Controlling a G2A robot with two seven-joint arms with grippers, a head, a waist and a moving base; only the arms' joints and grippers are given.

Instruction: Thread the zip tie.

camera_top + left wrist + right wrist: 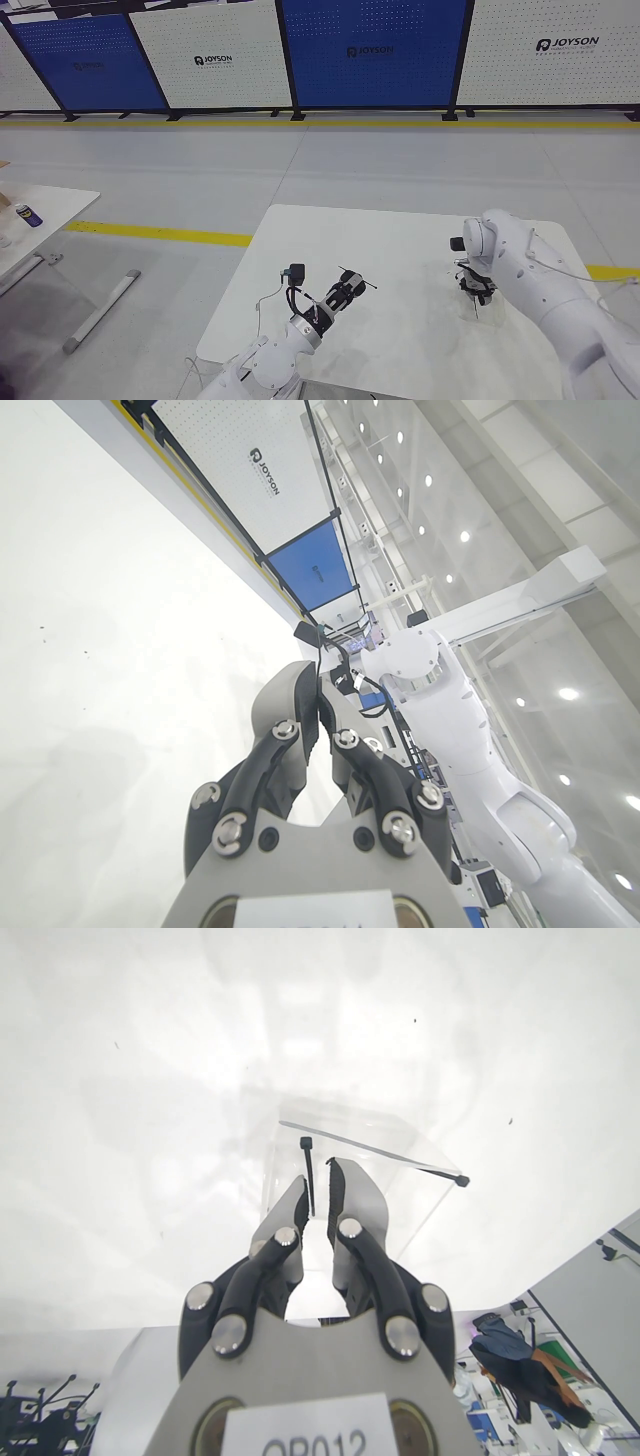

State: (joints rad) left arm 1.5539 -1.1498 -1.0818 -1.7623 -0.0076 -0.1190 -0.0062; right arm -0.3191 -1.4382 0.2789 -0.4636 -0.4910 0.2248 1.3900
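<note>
My left gripper (349, 289) hangs over the near middle of the white table (400, 250), shut on a thin black zip tie (364, 282) that pokes out past its fingertips. In the left wrist view the pads (306, 695) are pressed together. My right gripper (478, 292) points down at the table's right side. Its fingers (345, 1188) stand a little apart, open, on either side of a second black zip tie (308, 1173), whose head points away from the gripper. A third zip tie (380, 1152) lies across the top of a clear plastic box (425, 1208).
The clear box stands on the table right under the right gripper. The right arm (450, 710) rises beyond the left gripper's tips. A second white table (40, 215) with a small can stands at the far left, off the work table.
</note>
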